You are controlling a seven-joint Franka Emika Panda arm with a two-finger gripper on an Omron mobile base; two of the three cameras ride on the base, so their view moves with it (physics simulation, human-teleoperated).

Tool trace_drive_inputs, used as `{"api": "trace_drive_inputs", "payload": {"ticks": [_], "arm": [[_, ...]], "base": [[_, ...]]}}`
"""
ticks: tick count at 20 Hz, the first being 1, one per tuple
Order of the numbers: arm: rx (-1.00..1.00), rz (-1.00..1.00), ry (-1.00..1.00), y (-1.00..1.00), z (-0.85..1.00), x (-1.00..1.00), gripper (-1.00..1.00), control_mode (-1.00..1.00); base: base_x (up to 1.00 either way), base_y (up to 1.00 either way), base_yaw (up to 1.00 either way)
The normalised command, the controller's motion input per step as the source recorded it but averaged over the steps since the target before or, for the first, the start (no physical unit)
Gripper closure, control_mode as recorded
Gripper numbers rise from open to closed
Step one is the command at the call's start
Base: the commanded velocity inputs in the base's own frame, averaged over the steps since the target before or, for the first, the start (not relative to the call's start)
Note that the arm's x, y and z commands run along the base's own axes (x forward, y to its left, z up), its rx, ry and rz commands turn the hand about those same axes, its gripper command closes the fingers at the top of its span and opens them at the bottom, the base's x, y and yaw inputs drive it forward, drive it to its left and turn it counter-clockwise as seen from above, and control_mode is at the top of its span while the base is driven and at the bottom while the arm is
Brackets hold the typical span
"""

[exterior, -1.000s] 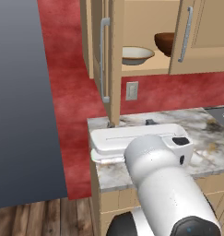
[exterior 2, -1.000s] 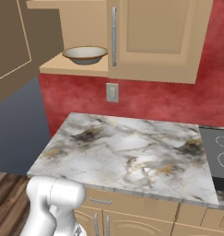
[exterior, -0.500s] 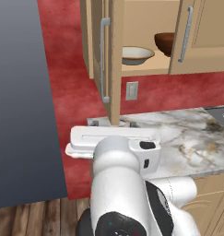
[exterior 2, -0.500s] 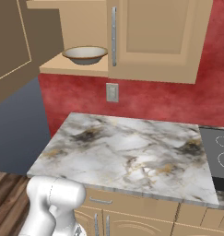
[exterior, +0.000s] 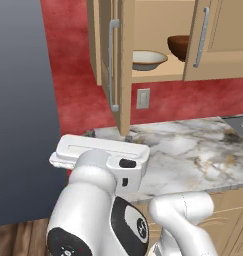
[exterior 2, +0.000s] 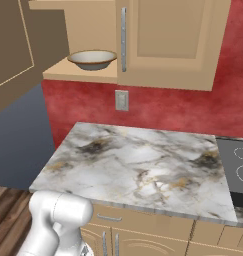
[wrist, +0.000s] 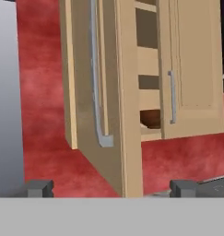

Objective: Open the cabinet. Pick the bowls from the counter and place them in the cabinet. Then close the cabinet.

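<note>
Hand view shows the gripper (wrist: 111,188) with its two dark finger tips (wrist: 39,188) set wide apart, nothing between them. It faces the tan wooden wall cabinet (wrist: 132,92), whose left door stands swung out, edge toward the camera, with its long silver bar handle (wrist: 96,78) on the face. The right door is nearly closed.

In the left base view, the shallow cream-white bowl with tan-gold rim (exterior: 145,59) and the deeper dark reddish-brown bowl (exterior: 179,46) both sit on the lower shelf inside this cabinet, the brown one to the right, partly behind the right door. The white-grey marble worktop (exterior: 193,150) lies below the cabinet. A white wall socket (exterior: 142,98) is on the red wall under the cabinet. No readable writing is seen.
</note>
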Motion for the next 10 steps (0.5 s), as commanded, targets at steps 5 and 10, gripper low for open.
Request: {"api": "trace_drive_inputs", "payload": {"ticks": [5,10], "arm": [[0.01,-0.14,0.0,0.08,-0.08,0.33,-1.0,-1.0],[0.02,-0.13,0.0,0.1,-0.12,0.42,-1.0,-1.0]], "base": [[0.0,0.0,0.0],[0.0,0.0,0.0]]}}
